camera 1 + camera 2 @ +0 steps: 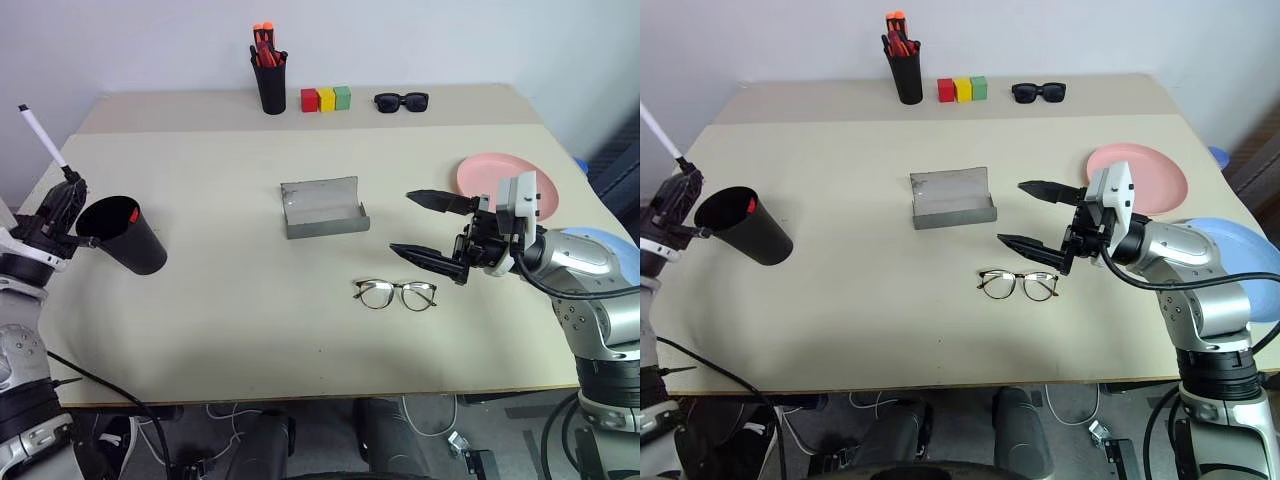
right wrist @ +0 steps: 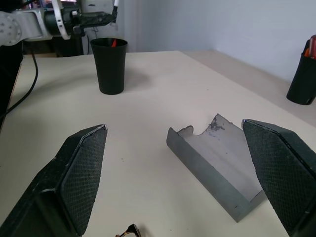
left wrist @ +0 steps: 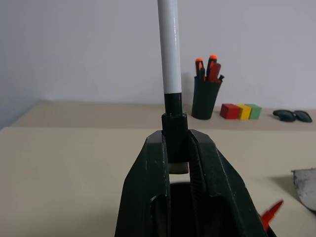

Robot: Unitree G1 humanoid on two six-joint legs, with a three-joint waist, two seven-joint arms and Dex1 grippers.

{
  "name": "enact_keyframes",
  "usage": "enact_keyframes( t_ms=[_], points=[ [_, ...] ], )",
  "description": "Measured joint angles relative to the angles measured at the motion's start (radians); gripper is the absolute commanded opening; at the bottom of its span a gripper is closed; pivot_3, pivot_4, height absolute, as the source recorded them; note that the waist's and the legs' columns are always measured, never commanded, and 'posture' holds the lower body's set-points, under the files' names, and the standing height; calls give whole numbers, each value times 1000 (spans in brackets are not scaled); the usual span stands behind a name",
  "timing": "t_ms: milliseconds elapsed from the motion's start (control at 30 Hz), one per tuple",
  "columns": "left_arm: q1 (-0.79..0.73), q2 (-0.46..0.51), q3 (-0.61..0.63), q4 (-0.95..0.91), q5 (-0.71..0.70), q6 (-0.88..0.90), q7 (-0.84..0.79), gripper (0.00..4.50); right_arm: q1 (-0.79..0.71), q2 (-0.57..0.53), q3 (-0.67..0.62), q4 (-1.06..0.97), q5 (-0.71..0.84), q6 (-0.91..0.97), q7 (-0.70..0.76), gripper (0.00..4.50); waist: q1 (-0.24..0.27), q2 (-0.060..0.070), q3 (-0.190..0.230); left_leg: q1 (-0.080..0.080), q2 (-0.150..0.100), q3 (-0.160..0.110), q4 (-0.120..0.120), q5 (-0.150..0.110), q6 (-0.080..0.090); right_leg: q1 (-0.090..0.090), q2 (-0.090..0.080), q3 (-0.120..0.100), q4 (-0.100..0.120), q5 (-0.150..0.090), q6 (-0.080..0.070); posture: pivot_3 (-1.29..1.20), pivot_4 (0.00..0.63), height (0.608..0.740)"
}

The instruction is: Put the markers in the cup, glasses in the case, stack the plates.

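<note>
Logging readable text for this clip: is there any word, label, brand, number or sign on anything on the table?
None can be read: no print shows on the black cup, the grey case, the white marker, the coloured blocks or the pen holder.

wall [image 1: 450, 40]: plain white, behind table | table [image 1: 250, 330]: beige top | floor: cables [image 1: 230, 425] beneath front edge

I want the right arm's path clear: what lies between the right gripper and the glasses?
Nothing: in the left eye view only bare table separates the open right gripper from the glasses, which lie just in front of its lower finger.
</note>
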Motion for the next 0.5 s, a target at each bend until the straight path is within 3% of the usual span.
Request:
enact_keyframes(
  t_ms=[67,167,367,500],
  points=[
    [3,0,-15,-12,-6,8,7,44,0,0,0,0,-1,0,0,4500,1,0,0,0,0,0,0,0,0,0,0,0,0,0,0,0,150,740],
    [3,-1,-34,-35,-9,13,18,1368,0,0,1,0,-2,0,-2,4500,2,0,0,0,0,0,0,0,0,0,0,0,0,0,0,0,150,740],
    [11,-1,-42,-52,-23,15,38,4440,-1,0,3,0,-2,0,-6,4500,-2,0,0,0,0,0,0,0,0,0,0,0,0,0,0,0,150,740],
    [18,-1,-43,-59,-30,21,49,4440,-3,0,3,0,-2,0,-7,4500,0,0,0,0,0,0,0,0,0,0,0,0,0,0,0,0,150,740]
  ],
)
